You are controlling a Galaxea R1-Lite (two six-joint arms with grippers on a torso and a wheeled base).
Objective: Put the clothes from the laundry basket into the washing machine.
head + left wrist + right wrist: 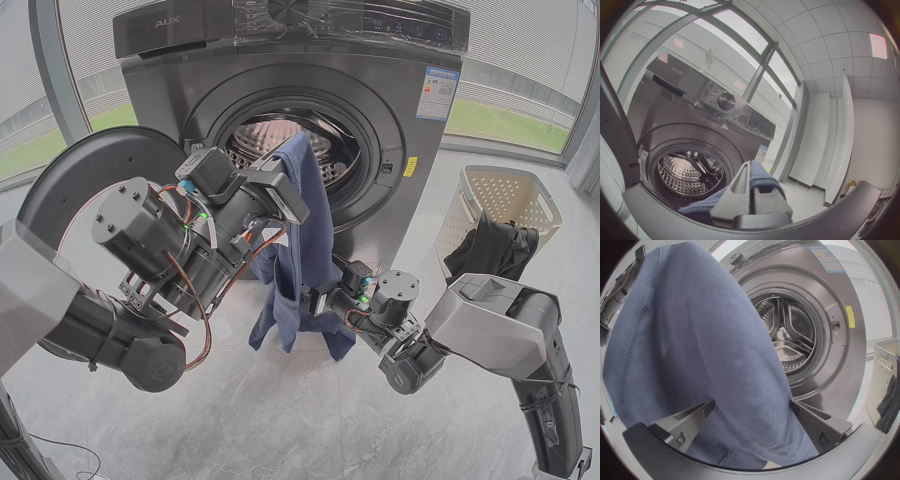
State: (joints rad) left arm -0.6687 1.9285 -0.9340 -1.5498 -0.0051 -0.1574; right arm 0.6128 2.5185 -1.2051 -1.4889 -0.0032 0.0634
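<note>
A blue garment (309, 231) hangs in front of the open drum (269, 134) of the dark grey washing machine (387, 112). My left gripper (290, 147) is shut on the garment's top edge, level with the upper half of the drum mouth; in the left wrist view its fingers (737, 190) pinch blue cloth (768, 178). My right gripper (309, 300) is lower, at the hanging part of the garment. It is open, with the cloth (693, 349) bulging between its widely spread fingers (703, 408). The drum (787, 333) looks empty.
The round door (81, 169) stands swung open on the left. A cream perforated laundry basket (500, 194) sits on the floor to the right of the machine, with a black garment (494, 247) draped over its near rim. Pale tiled floor lies in front.
</note>
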